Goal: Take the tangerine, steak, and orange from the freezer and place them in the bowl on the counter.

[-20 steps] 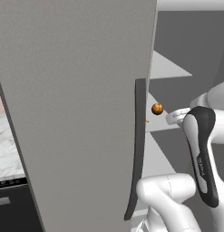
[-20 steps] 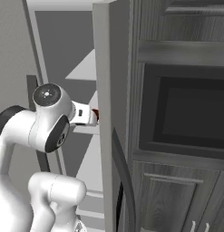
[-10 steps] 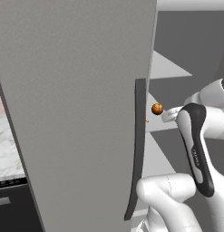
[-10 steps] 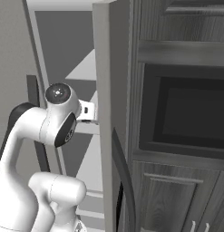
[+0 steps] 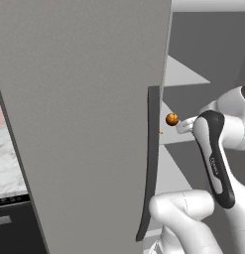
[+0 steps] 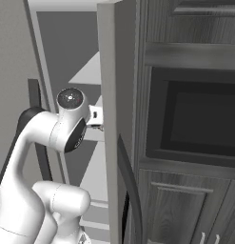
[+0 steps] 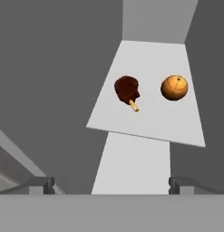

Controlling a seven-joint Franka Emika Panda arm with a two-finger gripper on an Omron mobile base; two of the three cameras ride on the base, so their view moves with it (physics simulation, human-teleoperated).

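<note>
Steak [image 7: 127, 88] – orange [image 7: 174, 88] – unlabelled

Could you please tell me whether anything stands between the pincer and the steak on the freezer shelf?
Nothing visible does. In the hand view the open pincer looks straight along the pale shelf at the steak, with bare shelf between them. The orange-brown fruit lies beside the steak, apart from it, off the path.

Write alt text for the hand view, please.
A dark maroon steak with a pale bone and a round orange fruit lie apart on a pale freezer shelf, beyond the open end effector.
</note>
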